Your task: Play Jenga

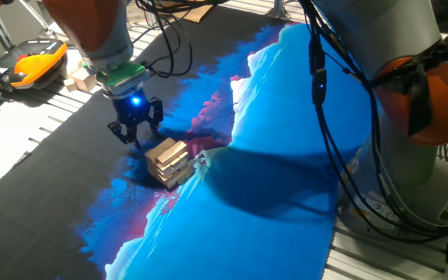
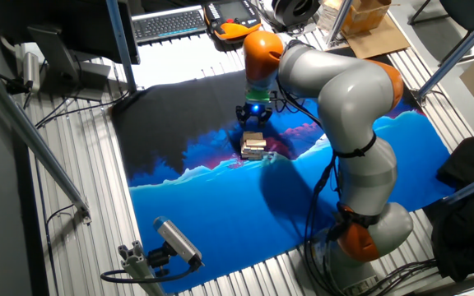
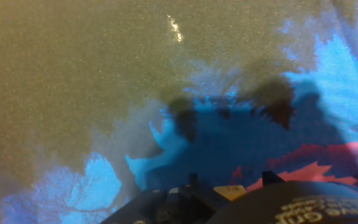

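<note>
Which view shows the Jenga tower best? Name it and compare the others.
One fixed view: the Jenga tower is closest there, its askew layers distinct, beside the gripper. The other fixed view shows it small. The hand view shows only mat, no tower.

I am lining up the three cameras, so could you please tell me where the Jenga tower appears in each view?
One fixed view: Jenga tower left of centre, just right of the gripper.
Other fixed view: centre, directly below the gripper in the picture.
Hand view: not in it.
Shared landmark: the blue and black mat.
</note>
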You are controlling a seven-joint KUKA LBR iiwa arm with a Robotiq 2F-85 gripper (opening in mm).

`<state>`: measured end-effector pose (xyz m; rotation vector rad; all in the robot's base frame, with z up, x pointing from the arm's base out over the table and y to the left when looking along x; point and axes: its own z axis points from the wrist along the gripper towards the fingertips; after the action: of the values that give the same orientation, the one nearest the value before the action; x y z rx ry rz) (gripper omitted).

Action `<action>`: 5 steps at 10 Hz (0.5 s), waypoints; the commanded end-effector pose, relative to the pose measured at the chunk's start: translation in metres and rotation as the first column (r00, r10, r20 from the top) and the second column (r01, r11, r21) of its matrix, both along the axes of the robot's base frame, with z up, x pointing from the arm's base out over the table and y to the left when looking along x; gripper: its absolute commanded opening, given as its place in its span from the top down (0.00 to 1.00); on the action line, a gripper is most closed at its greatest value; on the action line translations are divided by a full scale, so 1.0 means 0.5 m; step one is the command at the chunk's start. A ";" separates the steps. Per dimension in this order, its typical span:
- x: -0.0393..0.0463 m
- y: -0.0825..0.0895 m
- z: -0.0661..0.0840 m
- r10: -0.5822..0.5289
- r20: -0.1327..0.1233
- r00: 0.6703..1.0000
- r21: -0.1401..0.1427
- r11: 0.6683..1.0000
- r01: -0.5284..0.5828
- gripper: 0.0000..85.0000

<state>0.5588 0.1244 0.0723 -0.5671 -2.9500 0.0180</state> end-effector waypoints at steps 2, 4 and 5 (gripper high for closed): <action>0.002 0.000 -0.006 0.007 0.000 1.000 -0.008 1.000 -0.007 0.40; 0.001 0.000 -0.009 0.015 -0.010 1.000 -0.010 1.000 -0.015 0.40; -0.001 0.001 -0.012 0.015 -0.011 1.000 -0.008 1.000 -0.015 0.40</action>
<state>0.5580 0.1250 0.0657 -0.5444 -2.9450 0.0360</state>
